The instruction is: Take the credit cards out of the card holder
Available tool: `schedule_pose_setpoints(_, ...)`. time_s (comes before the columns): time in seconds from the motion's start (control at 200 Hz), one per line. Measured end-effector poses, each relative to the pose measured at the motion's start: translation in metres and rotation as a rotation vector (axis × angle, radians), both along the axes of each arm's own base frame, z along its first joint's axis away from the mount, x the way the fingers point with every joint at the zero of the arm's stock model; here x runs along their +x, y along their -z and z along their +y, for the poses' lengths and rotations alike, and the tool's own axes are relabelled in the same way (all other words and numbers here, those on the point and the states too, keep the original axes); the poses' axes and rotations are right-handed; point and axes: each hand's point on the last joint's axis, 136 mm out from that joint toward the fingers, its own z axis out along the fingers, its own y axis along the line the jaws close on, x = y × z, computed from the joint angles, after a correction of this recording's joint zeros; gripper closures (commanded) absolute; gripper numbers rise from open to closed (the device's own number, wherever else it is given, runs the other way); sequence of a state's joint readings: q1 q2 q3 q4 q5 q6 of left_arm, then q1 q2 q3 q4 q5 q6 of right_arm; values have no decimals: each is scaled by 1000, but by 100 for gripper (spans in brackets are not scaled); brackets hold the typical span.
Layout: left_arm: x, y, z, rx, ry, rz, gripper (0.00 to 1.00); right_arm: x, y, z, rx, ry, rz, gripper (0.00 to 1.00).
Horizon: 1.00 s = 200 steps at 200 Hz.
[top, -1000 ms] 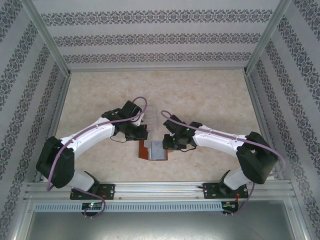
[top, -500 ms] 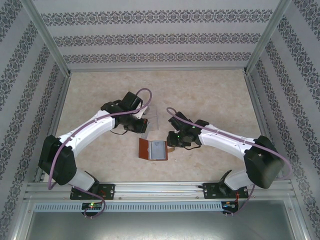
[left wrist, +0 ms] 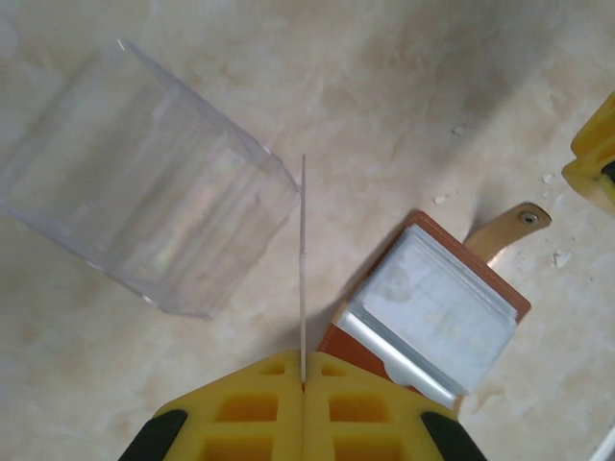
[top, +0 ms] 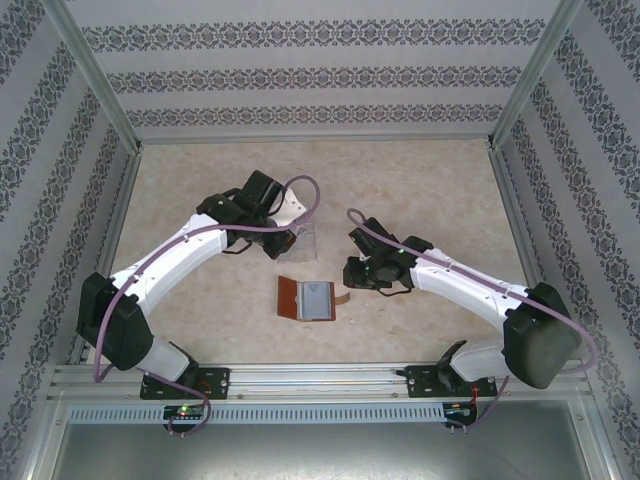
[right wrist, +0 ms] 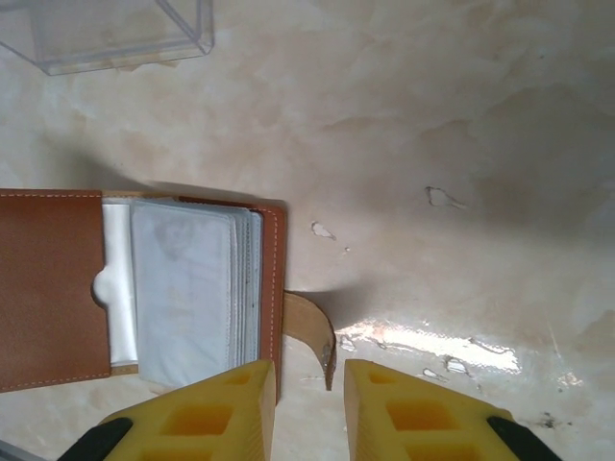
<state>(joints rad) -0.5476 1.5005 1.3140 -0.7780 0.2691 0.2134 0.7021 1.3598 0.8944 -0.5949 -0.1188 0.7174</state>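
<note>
L tool (left wrist: 303, 380) is clamped together on one credit card (left wrist: 303, 250). The L wrist view sees the card edge-on, as a thin pale line running up centre frame. It's gripped by its upper edge & hangs down, prob. so it can go straight down into the clear tray (left wrist: 144, 221). The tray lies upper left of that frame, just beside the card's free end, and looks empty. Card seems clear of the tray wall, but that's hard to tell for sure.

R tool (right wrist: 309, 373) has its fingers apart, bottom centre of the R wrist view, w/ the strap tab (right wrist: 312, 331) lying below, clear of them. Neither pad touches the tab. It has backed off & hovers clear of the card holder (right wrist: 53, 288).

The card holder lies open & flat on the bench (right wrist: 461, 115), at centre of the top view between the arms. Its brown flap is to the left and a pale grey stack (right wrist: 183, 288) sits in the pocket to the right. So more cards are prob. left to pull, and the task is part done at best.

Views:
- Top view gives the layout: tray above holder in frame, one arm each side. It's too coarse for grip detail.
- L wrist view gives the clamp on the card & how near the tray is.
- R wrist view gives the stack's layered edges and the strap tab clear of the fingers.
</note>
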Motion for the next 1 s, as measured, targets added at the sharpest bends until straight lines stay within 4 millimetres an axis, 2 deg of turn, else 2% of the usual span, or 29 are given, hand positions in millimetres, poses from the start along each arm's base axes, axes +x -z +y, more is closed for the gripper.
schedule_pose_setpoints(0.12,13,-9,-2,28,37,-57,100,-1,1,-4,-19,-10,2,73)
schedule_pose_setpoints(0.38,28,9,0,149,104,-51,100,4,-6,-4,-27,-22,-22,72)
schedule_pose_setpoints(0.704,39,0,0,194,167,-95,100,10,-13,-8,-33,-26,-43,72)
schedule_pose_setpoints(0.999,50,9,8,239,194,-96,100,11,-16,-7,-33,-35,-49,72)
